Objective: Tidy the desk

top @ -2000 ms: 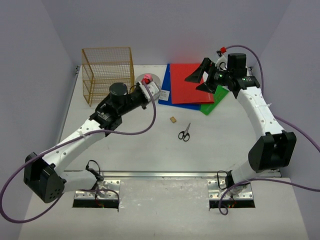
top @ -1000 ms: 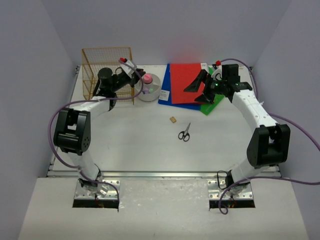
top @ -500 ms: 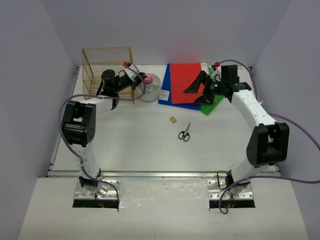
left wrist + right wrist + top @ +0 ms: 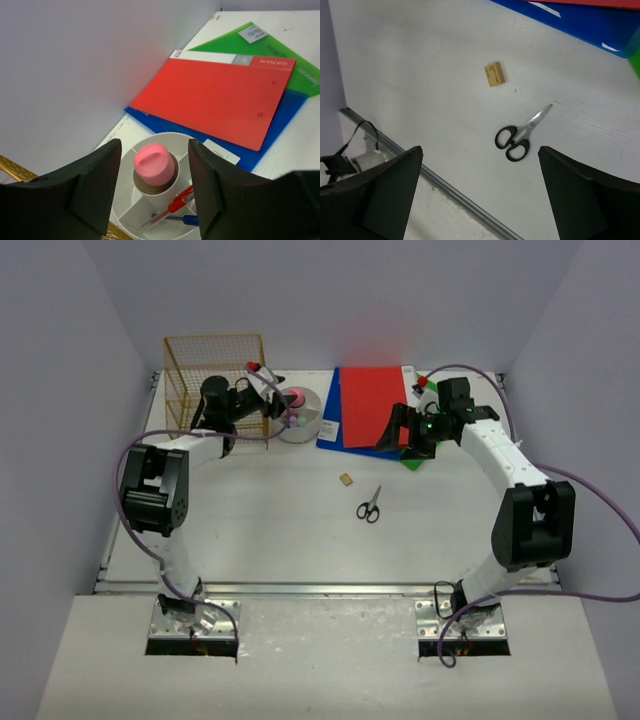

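Right wrist view is showing scissors [image 4: 517, 137] lying on the desk [image 4: 420, 60], nearward of the spread right gripper [image 4: 480, 150], blades pointing toward the far right corner; left gripper [image 4: 155, 150], also spread, is hovering farther away.

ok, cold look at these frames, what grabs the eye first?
The red folder, fanned over a blue folder and a green folder at the far right of the desk. Next, the gold wire rack in the far left corner, beside a white round organizer with a pink cap in it. Black-handled scissors and a small tan block lie loose mid-desk.
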Controlling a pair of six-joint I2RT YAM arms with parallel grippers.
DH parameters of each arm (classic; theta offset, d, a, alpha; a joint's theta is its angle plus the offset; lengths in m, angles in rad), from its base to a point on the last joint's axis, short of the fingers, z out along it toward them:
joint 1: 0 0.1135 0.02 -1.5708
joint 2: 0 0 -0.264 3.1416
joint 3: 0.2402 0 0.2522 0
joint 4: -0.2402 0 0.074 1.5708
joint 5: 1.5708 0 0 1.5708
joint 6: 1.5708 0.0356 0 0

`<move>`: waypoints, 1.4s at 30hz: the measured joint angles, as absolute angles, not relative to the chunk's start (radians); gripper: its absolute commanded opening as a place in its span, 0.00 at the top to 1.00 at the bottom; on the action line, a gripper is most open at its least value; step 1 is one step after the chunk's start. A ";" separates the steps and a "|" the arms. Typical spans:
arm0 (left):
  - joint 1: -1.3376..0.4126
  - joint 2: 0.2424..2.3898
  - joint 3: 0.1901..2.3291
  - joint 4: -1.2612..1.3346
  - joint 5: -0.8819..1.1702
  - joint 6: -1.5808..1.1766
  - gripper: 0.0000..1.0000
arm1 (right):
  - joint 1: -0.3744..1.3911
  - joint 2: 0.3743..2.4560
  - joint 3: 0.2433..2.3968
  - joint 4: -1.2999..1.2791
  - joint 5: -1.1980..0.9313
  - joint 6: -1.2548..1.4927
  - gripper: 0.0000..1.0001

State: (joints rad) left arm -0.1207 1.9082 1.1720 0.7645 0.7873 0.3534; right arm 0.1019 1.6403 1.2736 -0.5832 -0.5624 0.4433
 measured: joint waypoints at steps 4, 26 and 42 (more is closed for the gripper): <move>-0.121 1.808 1.180 0.699 0.782 0.316 0.42 | 0.125 1.638 1.272 -0.631 -0.497 0.296 0.12; -0.118 1.114 1.016 0.005 0.568 0.040 0.38 | 0.521 1.985 1.359 -0.431 -0.051 0.060 0.54; -0.118 1.046 0.949 -0.074 0.531 0.011 0.36 | 0.559 2.079 1.448 -0.393 0.046 0.049 0.51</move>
